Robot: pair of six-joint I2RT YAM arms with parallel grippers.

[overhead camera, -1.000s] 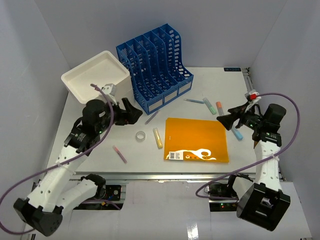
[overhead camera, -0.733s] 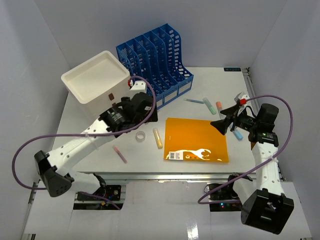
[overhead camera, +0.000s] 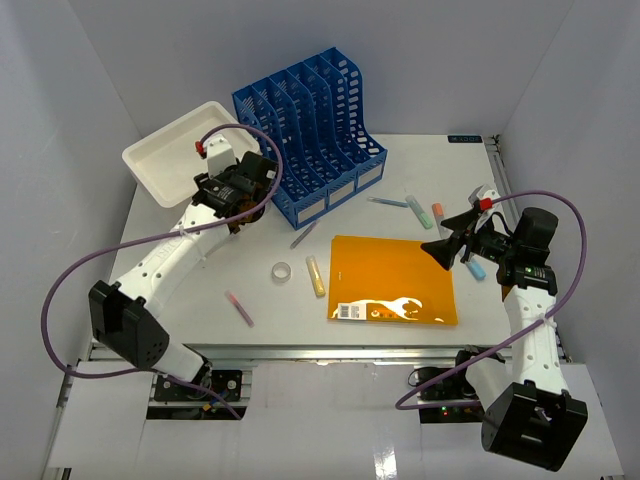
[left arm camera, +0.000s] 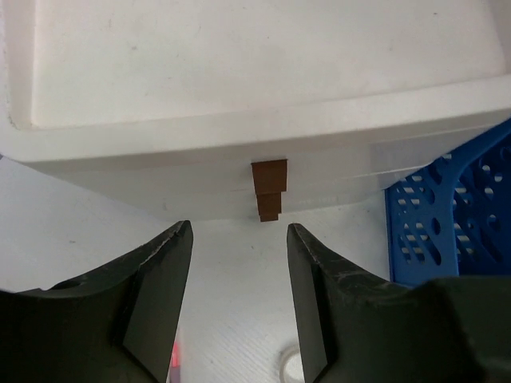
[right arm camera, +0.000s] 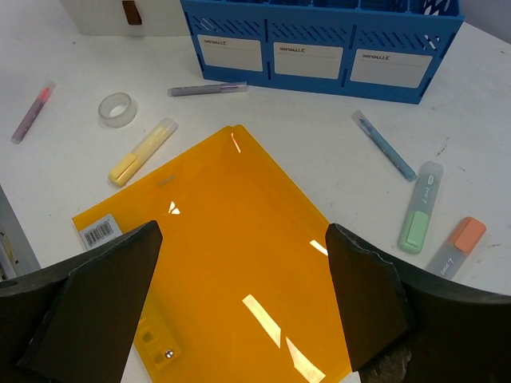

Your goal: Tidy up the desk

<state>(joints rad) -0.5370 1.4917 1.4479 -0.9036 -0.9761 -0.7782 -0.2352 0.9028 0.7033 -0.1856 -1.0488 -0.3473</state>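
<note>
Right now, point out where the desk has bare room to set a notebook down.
Free: the desk's near-left corner, between the pink pen and the left edge, though the left arm overhangs it; and the far-right corner, between the blue file rack and the black label. Crowded: around the green highlighter, beyond the orange folder.

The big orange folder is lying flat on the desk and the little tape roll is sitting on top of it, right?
Not quite. The orange folder lies flat on the desk, but the tape roll is not on it: it sits on the desk left of the folder, near the yellow highlighter. The top external view shows this.
</note>
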